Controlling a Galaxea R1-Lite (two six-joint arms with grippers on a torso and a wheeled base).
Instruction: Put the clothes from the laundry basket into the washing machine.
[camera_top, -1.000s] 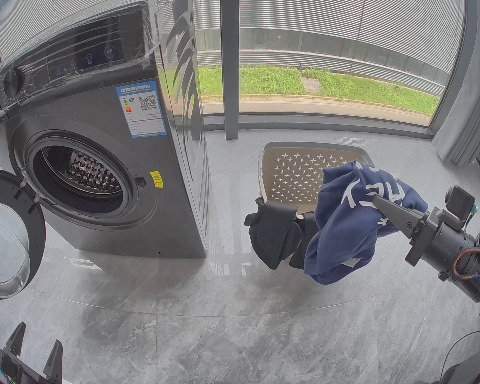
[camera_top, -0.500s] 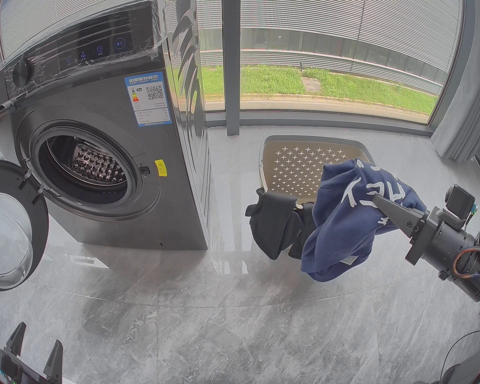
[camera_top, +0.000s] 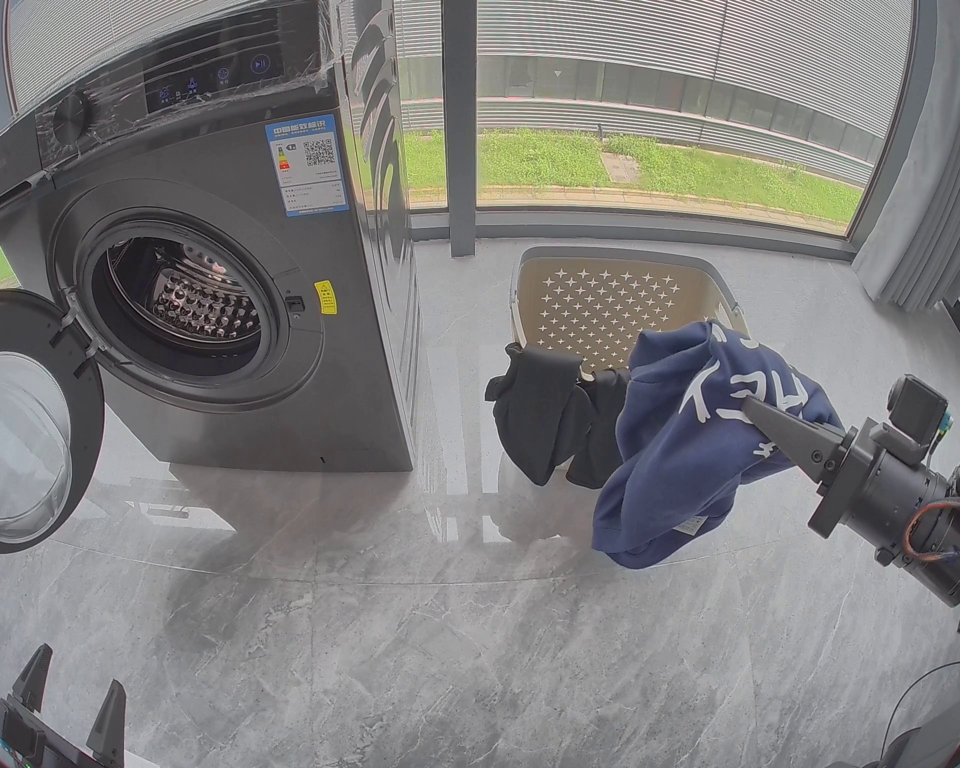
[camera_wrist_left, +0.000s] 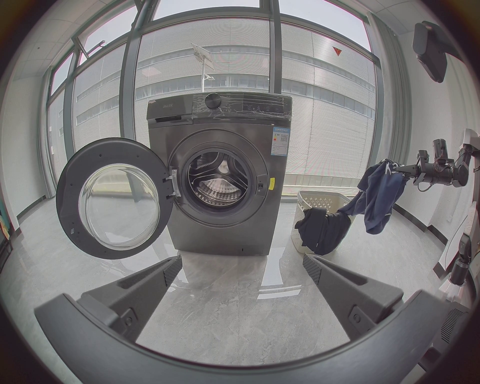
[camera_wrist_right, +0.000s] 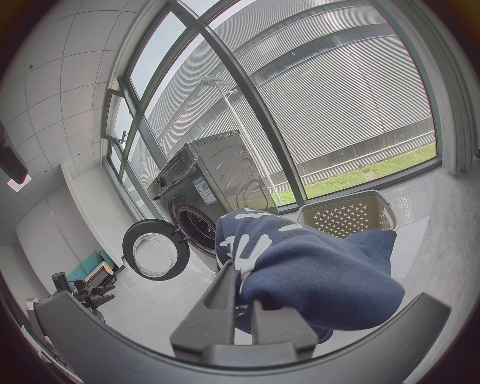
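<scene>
Grips with the right gripper, jaws pinched tight with only cloth between them, a fold of the navy blue sweatshirt with white lettering. Holds it up in the air, off the grey marble floor, by the near right corner of the beige plastic laundry basket with star-shaped holes. Hangs limp from the pinch, long axis roughly vertical, bulk and hem pointing down, one part trailing toward the black garment draped over the basket's near rim; cannot tell whether touching it. Sits well apart from the dark grey front-loading washing machine, off to the left with round glass door swung wide open and steel drum showing. Holds nothing in the left gripper, low at the near left, fingers spread wide apart.
</scene>
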